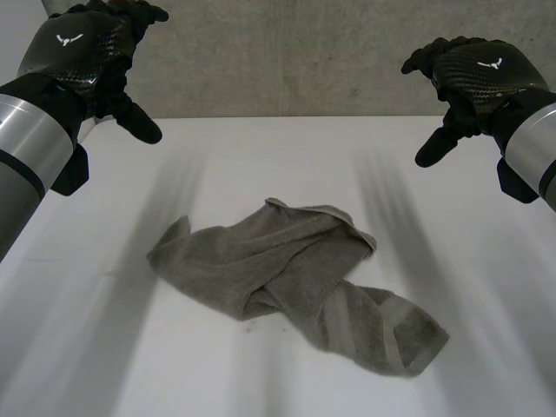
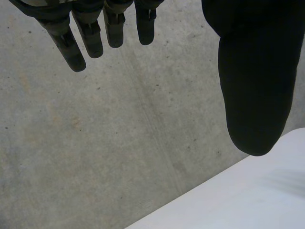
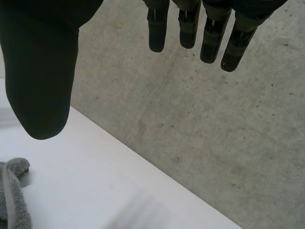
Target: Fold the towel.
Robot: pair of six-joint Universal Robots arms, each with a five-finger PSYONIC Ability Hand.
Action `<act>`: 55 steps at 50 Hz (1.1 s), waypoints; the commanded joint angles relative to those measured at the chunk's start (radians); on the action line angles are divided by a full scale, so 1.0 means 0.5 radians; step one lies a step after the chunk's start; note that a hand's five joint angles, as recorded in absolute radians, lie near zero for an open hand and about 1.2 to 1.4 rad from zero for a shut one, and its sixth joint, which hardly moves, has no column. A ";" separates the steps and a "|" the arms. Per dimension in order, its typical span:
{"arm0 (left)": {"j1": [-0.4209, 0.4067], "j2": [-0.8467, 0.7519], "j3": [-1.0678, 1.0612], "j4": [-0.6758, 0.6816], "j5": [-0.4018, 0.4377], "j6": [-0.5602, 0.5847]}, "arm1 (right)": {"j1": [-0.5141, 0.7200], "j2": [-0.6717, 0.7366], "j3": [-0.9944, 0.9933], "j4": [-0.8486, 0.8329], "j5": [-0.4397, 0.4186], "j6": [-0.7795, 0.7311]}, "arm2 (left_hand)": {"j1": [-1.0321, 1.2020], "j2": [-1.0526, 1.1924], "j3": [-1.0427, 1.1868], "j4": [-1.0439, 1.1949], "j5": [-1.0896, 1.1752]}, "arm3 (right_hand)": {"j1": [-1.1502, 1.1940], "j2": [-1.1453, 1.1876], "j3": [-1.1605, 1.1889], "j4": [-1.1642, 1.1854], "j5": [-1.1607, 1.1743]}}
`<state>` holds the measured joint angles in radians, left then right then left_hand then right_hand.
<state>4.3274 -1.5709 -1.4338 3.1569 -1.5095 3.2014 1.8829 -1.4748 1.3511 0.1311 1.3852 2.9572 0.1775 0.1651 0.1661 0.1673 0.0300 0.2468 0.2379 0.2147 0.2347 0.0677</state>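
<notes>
Grey towel (image 1: 287, 269) crumpled on the white table (image 1: 78, 365), roughly mid-table, not folded. Lies as a diagonal heap: pointed corner toward the left arm's side, bunched and twisted over itself through the middle, flatter banded end nearer the camera toward the right arm's side. Far edge rolled into a low ridge. Touched by neither hand. Left hand (image 1: 82, 52) up over the far left part of the table, well apart from the towel, back of the hand toward the head camera. Relaxed and holding nothing: fingers (image 2: 76, 52) nearly straight and side by side in the left wrist view, thumb (image 2: 255, 95) held wide of them, bare gap between. Right hand (image 1: 482, 69) mirrored over the far right side, likewise well apart from the towel. Also loose and empty: fingers (image 3: 212, 45) straight, thumb (image 3: 43, 86) apart from them. Beyond that thumb's tip in the right wrist view, a small rolled bit of the towel on the table, clear of the hand. Past the table's far edge, grey concrete (image 1: 287, 52), probably a wall, though hard to say from the wrist views whether wall or floor.
</notes>
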 commanded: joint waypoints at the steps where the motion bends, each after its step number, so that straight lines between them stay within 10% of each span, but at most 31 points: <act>1: -0.003 -0.003 -0.001 0.003 0.000 0.000 | 0.005 0.001 0.001 0.002 0.000 0.001 | 0.013 0.038 0.036 0.034 -0.041 | -0.145 -0.127 -0.080 -0.120 -0.135; 16: 0.000 -0.319 0.017 0.061 0.018 0.009 | 0.011 0.182 -0.018 0.026 0.037 0.016 | 0.078 0.103 0.101 0.098 0.024 | -0.145 -0.127 -0.080 -0.120 -0.135; 29: -0.080 -1.002 0.152 0.472 0.537 0.003 | 0.008 0.412 0.224 -0.072 0.018 0.151 | 0.131 0.155 0.153 0.151 0.077 | -0.145 -0.127 -0.080 -0.120 -0.135; 55: -0.285 -1.945 0.975 0.558 0.930 0.009 | -0.017 0.440 0.611 -0.213 0.000 0.056 | 1.358 1.383 1.381 1.378 1.304 | -0.145 -0.127 -0.080 -0.120 -0.135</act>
<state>4.2037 -2.4859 -1.0222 3.4431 -1.0525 3.2048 1.8742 -1.2559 1.6417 0.0230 1.3849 3.0081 0.5662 0.5689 0.5689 0.5693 0.3805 0.2468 0.2379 0.2147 0.2347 0.0677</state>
